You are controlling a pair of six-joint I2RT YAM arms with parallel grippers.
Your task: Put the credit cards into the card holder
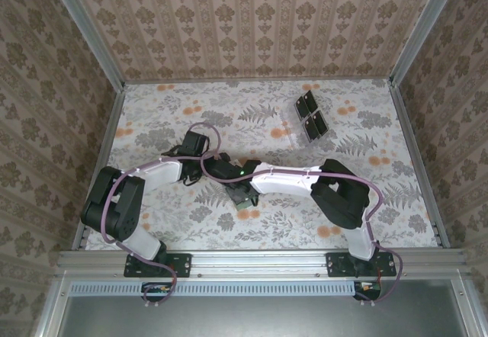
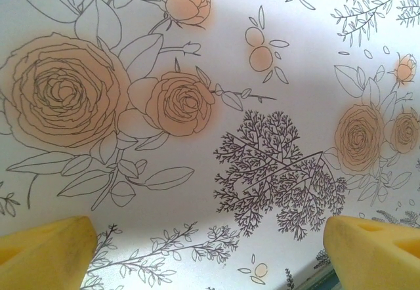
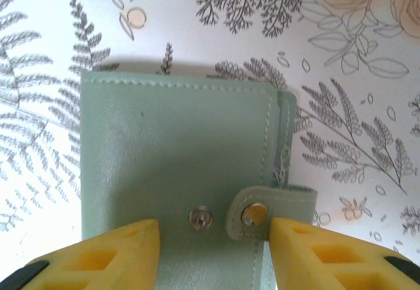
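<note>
Right jaws stand part-open, empty, astride the unsnapped strap [image 3: 272, 205] of the card holder [image 3: 170, 152], seemingly to lift its flap; left jaws hang wide, empty, above the counter [image 2: 308, 27].

The card holder [image 3: 177, 165] is lying flat on the floral table cover [image 3: 39, 41], folded shut, with its pale green face and white stitching turned up. Its snap strap [image 3: 269, 205] is wrapping round from the right edge and resting just beside the bare metal stud [image 3: 200, 218], not pressed onto it. A paler inner layer is peeking out along that right edge.
</note>
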